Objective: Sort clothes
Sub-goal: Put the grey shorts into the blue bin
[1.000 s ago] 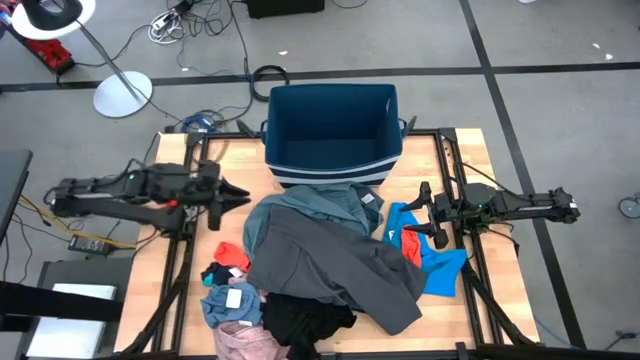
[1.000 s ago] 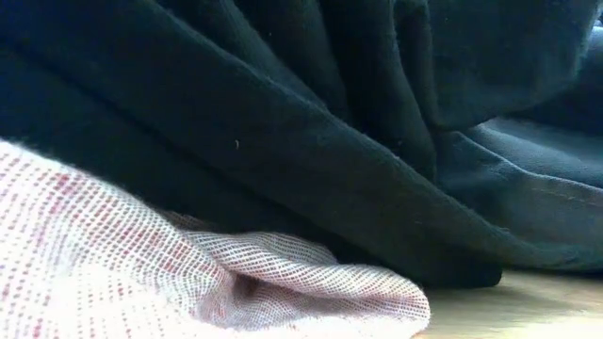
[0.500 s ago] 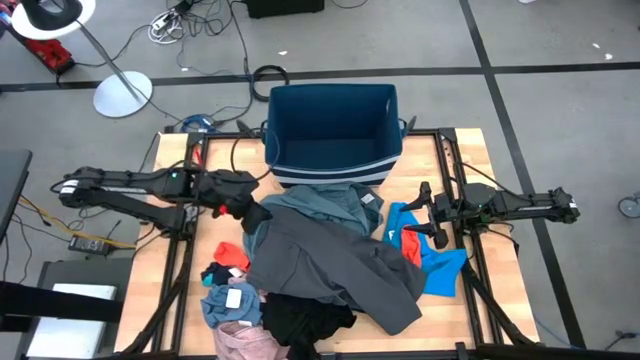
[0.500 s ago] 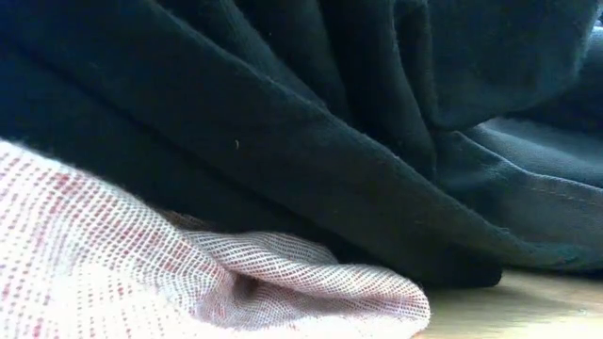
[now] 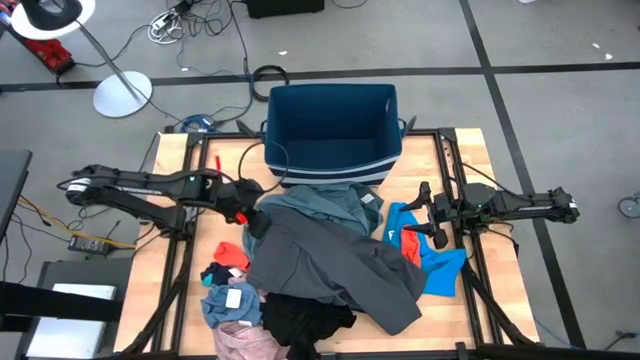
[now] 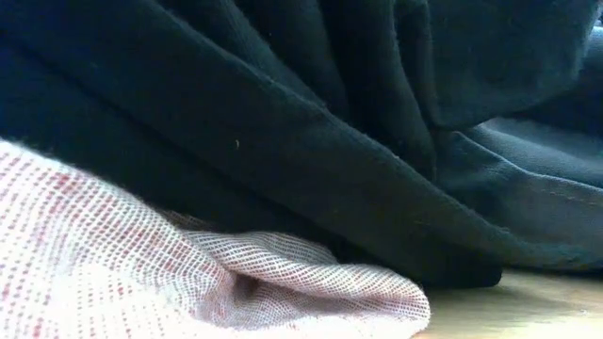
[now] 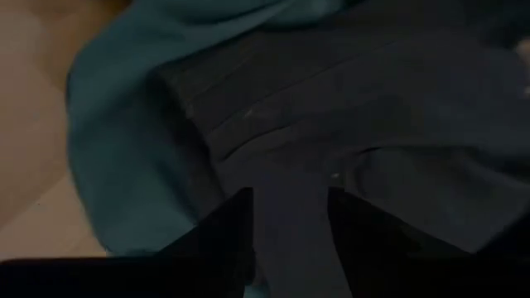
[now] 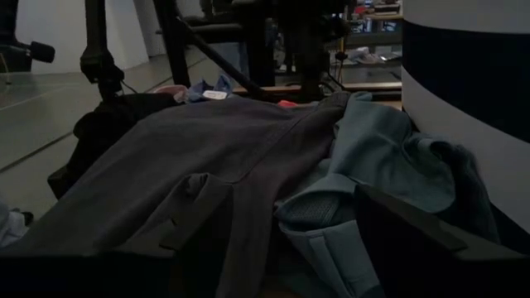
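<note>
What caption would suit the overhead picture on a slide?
Left gripper reaches the grey garment in a clothes pile before a blue bin; right gripper waits, open, beside a blue piece.

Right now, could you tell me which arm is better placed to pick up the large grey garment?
The left. Its tool is open right at the grey garment's left edge, its fingers still above the fabric. The right tool, also open, waits over the bright blue piece, off the grey fabric.
</note>
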You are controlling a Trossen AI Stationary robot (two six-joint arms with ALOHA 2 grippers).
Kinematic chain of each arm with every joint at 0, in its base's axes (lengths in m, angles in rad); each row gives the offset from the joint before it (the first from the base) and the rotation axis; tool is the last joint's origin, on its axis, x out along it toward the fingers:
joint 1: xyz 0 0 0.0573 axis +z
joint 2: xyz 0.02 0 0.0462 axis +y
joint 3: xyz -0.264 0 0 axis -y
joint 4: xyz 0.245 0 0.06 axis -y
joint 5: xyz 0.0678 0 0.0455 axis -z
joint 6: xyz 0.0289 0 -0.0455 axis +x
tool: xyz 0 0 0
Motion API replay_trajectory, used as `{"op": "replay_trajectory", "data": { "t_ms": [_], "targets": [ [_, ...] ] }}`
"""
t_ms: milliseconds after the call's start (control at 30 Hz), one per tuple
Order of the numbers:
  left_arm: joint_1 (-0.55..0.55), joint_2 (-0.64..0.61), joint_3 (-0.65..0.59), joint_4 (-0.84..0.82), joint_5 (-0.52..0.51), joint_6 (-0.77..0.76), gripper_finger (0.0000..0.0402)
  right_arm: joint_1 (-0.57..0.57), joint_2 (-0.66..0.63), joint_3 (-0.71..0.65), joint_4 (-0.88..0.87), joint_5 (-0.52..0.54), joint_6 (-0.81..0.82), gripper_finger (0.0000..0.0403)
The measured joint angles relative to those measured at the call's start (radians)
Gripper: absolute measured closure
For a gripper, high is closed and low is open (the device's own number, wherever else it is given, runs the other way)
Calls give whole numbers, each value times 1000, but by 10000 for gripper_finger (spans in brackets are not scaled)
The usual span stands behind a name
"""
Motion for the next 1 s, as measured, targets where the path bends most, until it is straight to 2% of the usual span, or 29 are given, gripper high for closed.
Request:
{"op": "replay_trajectory", "data": {
  "t_ms": [267,467,533,733,900,1000],
  "targets": [
    [17,122,0,-50,-15,3,241,0,0,0,0,0,0,149],
    [63,168,-2,-61,-14,70,241,0,0,0,0,0,0,149],
    [82,170,-27,-16,-4,81,241,0,0,0,0,0,0,149],
    [114,171,-147,179,114,52,241,0,0,0,0,0,0,149],
    [113,172,-178,321,131,31,241,0,0,0,0,0,0,149],
    [116,195,-182,313,114,31,241,0,0,0,0,0,0,149]
  ]
}}
